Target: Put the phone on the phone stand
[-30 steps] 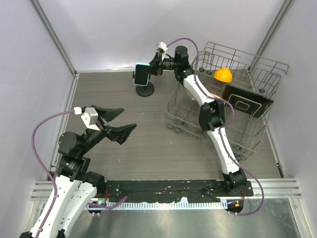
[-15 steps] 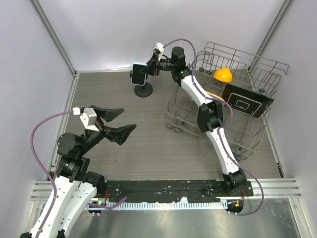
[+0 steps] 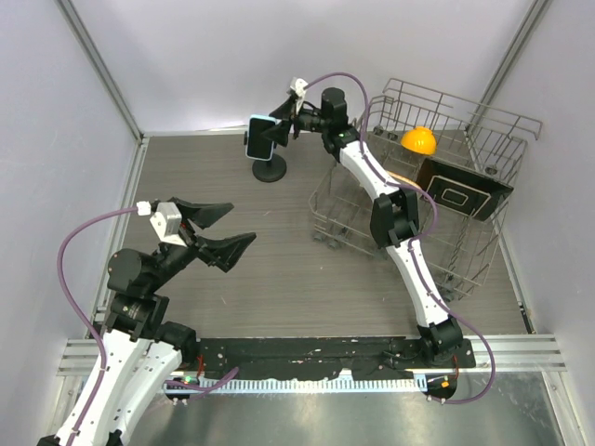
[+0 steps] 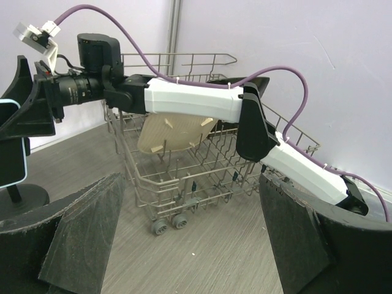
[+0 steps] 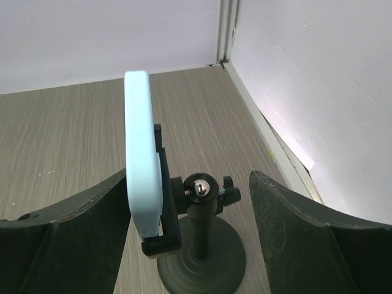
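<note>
Right arm is reaching to the far side of the table, and the right gripper [image 3: 281,130] is standing spread wide around the top of the phone stand [image 5: 202,266], gripping nothing that I can confirm. In the right wrist view the phone [image 5: 142,177] is showing edge-on and upright, light blue case edge toward the camera. It is sitting between the two fingers [image 5: 67,245], much closer to the one on the left of that view. Whether that finger is grazing the case I cannot tell, since its dark edge and the case edge are meeting along one line. The other finger is standing well apart from both phone and stand. The stand's clamp [image 5: 163,202] is backing the phone, with a lower lip showing under the case's bottom edge, so the phone is probably seated already. Judgement: placement is in its closing step, the release and check, not the carry. The next move is calling for a straight retreat of the gripper along its own axis, away from the stand, with both fingers wide so that neither is dragging the case or tipping the thin post. Left gripper [image 3: 242,223] is hanging with fingers parted and nothing between them, well apart from the stand, pointing toward the dish rack [image 4: 184,177], and is taking no part.
</note>
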You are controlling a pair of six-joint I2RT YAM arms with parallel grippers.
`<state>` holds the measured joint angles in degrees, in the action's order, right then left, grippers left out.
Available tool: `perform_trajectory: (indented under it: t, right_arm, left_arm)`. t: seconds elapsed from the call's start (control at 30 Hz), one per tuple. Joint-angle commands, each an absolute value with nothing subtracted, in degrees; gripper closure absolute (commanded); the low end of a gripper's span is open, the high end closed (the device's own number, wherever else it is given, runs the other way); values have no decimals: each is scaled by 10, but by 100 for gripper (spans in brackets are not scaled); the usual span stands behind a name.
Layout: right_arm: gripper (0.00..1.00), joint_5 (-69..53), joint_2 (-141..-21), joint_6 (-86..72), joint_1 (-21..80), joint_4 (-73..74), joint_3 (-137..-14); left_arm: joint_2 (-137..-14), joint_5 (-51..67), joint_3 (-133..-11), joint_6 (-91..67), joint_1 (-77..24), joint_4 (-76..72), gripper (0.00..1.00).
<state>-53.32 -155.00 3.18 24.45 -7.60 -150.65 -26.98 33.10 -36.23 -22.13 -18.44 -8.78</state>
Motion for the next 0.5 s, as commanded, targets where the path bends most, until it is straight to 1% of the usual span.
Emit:
perform_trajectory:
  t: [0.0, 0.07, 0.13, 0.27, 0.33, 0.4, 0.43, 0.47]
  right_arm:
    - [21, -469, -1481, 43, 249, -37, -1515]
    - [20, -447, -1457, 41, 249, -4, -1500]
    - [20, -419, -1402, 41, 248, 28, -1472]
    - [19, -382, -1289, 37, 250, 56, -1346]
    - [19, -380, -1233, 25, 250, 57, -1303]
    - [18, -362, -1202, 9, 257, 64, -1251]
    - [19, -341, -1174, 2, 260, 82, -1239]
    - [19, -281, -1160, 1, 265, 96, -1221]
  left_arm:
    - [-263, 338, -375, -228, -187, -110, 5]
    - [-256, 335, -373, -229, -186, -108, 5]
    - [-251, 329, -370, -229, -186, -100, 5]
    - [-231, 298, -368, -236, -186, -80, 5]
    - [-227, 290, -373, -243, -186, -66, 5]
    - [-224, 279, -382, -247, -186, -46, 6]
    - [-223, 272, -391, -251, -186, -37, 6]
    - [-223, 261, -396, -254, -186, -27, 6]
